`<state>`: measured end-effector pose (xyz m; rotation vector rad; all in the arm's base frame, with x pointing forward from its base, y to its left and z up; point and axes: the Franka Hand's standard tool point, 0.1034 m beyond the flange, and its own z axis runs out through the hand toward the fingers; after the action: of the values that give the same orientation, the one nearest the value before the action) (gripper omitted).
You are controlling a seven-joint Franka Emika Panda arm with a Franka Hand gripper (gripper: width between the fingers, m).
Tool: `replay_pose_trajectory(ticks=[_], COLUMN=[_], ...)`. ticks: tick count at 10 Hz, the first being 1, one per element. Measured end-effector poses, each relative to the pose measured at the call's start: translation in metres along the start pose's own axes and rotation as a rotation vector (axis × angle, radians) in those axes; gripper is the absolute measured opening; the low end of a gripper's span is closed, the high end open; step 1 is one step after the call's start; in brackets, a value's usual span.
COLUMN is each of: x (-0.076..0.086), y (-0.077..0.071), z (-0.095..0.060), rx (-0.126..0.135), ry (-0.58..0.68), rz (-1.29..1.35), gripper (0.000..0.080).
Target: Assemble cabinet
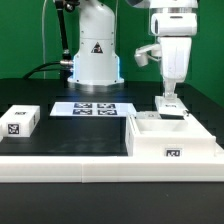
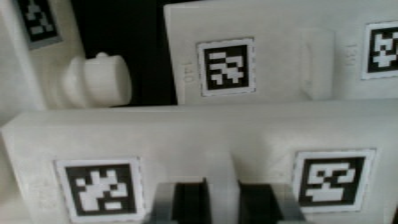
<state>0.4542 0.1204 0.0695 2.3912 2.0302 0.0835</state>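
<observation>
Marker board (image 1: 92, 108) lying flat on black table (image 1: 85, 132), green backdrop (image 1: 25, 35) behind

No words are legible. A black triangle sticker (image 1: 97, 48) marks the robot base (image 1: 95, 68), upper centre; square black-and-white tags (image 1: 174, 153) mark the marker board (image 1: 93, 108) and cabinet (image 1: 203, 148)

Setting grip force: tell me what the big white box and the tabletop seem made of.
Box: probably hard plastic; uniformly white, smooth, crisp edges, slight sheen. Tabletop: black and matte, no glare; perhaps a mat or coated board, cannot tell.
</observation>
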Motion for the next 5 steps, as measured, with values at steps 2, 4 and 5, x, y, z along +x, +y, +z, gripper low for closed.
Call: replay_pose_trajectory(ticks=[2, 4, 5], x=[-0.0001, -0.0001, -0.0007], y=[0.0000, 0.0000, -0.0027], z=[0.0000, 0.0000, 0.0000], rx=[0.000, 0.000, 0.002], ry=[0.000, 0.000, -0.002], rz=[0.000, 0.000, 0.003], gripper=[0.0068, 0.0068, 0.0068])
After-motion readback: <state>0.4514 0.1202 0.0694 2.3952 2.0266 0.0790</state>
